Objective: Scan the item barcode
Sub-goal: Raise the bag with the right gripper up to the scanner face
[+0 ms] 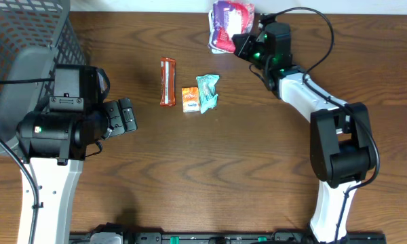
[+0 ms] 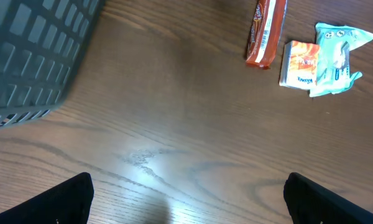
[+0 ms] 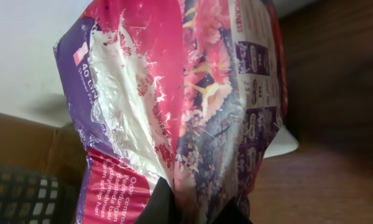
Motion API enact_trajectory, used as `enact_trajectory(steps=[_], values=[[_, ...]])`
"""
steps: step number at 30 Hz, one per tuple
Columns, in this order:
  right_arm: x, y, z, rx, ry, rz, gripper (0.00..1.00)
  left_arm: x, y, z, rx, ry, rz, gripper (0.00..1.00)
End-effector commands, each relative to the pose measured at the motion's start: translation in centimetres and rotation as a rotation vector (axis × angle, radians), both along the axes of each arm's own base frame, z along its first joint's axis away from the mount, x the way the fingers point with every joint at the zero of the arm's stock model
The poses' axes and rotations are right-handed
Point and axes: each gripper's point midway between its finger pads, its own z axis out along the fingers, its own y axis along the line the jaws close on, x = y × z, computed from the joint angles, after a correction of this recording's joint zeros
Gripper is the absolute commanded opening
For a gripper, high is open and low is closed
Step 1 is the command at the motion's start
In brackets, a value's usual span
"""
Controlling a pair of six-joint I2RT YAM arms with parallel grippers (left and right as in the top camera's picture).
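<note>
Right gripper (image 1: 247, 42) is pinched tight on the crinkly pink-and-purple pack (image 3: 174, 106), arm stretched out to the table's far edge (image 1: 142, 17). Left gripper (image 2: 186, 199) has its jaws spread wide with nothing in them, held high beside the grey basket (image 1: 27, 61). There's bare wood between it and the snack bar (image 1: 167, 81).

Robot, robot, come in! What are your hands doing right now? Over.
Left gripper open, empty. Right gripper shut on crinkly pink-and-purple plastic packet at the far edge. Red snack bar, small orange box, teal pouch mid-table, apart from it.
</note>
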Motion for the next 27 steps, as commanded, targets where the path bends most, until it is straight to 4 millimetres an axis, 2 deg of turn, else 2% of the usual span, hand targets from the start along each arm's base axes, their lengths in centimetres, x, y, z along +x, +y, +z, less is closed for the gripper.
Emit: enact_trajectory(steps=[1,9,19,21,24,27], values=[[0.5,0.9,0.8,-0.009,-0.034,0.018,0.01,0.0,0.1,0.1,-0.004,-0.004,0.014,0.98],[0.9,0.8,1.6,-0.022,-0.033,0.022,0.01,0.0,0.1,0.1,-0.004,-0.004,0.014,0.98],[0.5,0.5,0.8,-0.081,0.002,0.04,0.01,0.0,0.1,0.1,-0.004,-0.004,0.014,0.98],[0.9,-0.4,1.6,-0.073,-0.009,0.029,0.01,0.0,0.1,0.1,-0.004,-0.004,0.014,0.98],[1.4,-3.6,3.4,-0.068,-0.001,-0.016,0.01,0.0,0.1,0.2,-0.004,-0.004,0.014,0.98],[1.3,-8.8,4.4,-0.075,0.046,-0.101,0.01,0.0,0.1,0.1,-0.004,-0.004,0.014,0.98]])
